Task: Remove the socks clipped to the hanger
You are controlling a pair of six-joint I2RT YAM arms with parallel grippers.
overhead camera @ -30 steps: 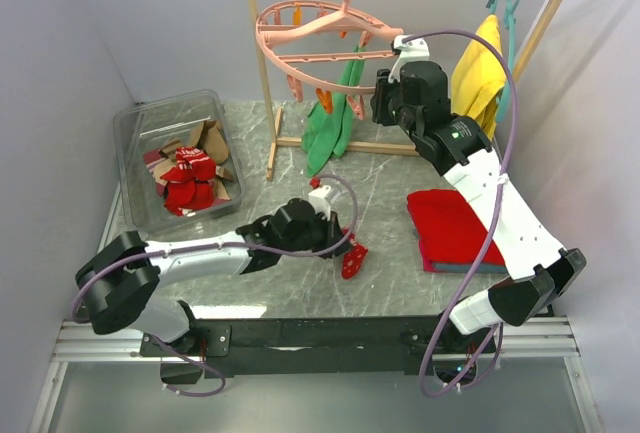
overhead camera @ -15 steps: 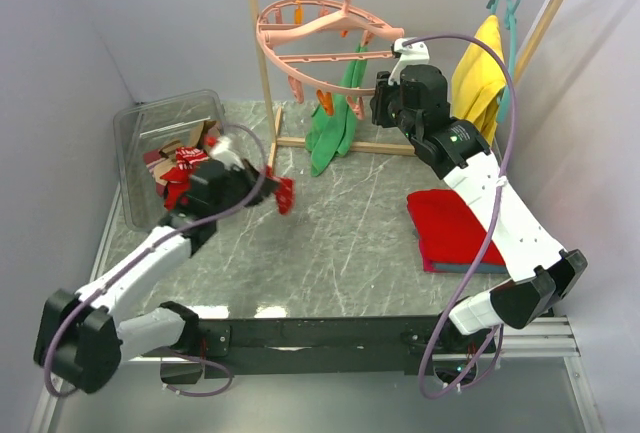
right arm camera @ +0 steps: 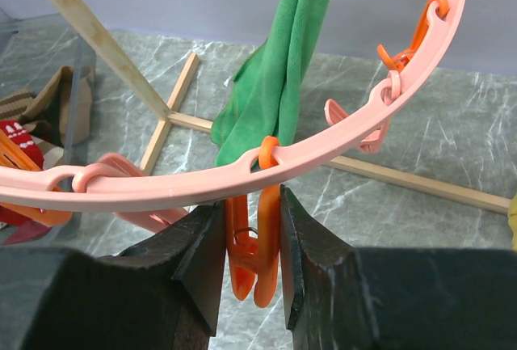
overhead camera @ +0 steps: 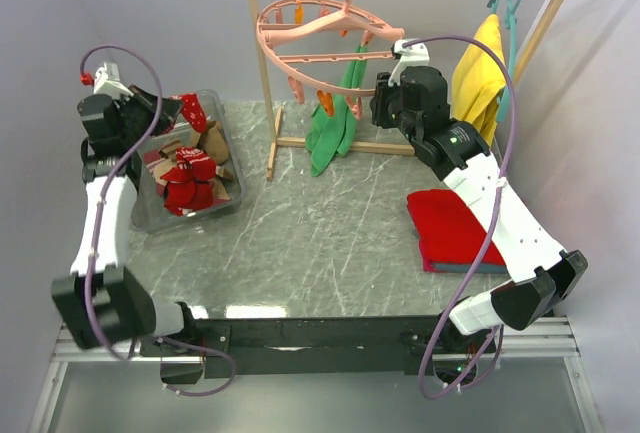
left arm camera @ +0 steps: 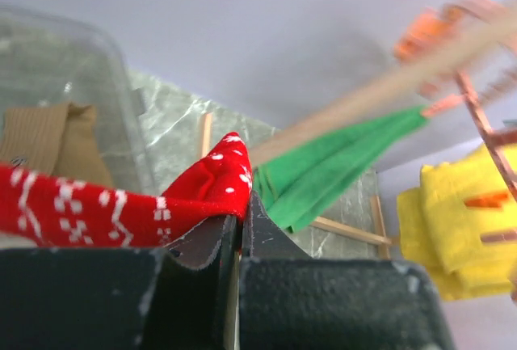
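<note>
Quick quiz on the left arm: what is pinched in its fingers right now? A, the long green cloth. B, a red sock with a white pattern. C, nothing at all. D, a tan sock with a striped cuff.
B: the left wrist view shows the red sock with a white pattern clamped between the shut left fingers, and the top view shows it held by the clear bin.

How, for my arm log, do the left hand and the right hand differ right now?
The left hand grips a red patterned sock; the right hand pinches an orange peg on the pink hanger. The left hand is above the clear bin, the right hand up at the hanger's ring. Both are closed on something.
</note>
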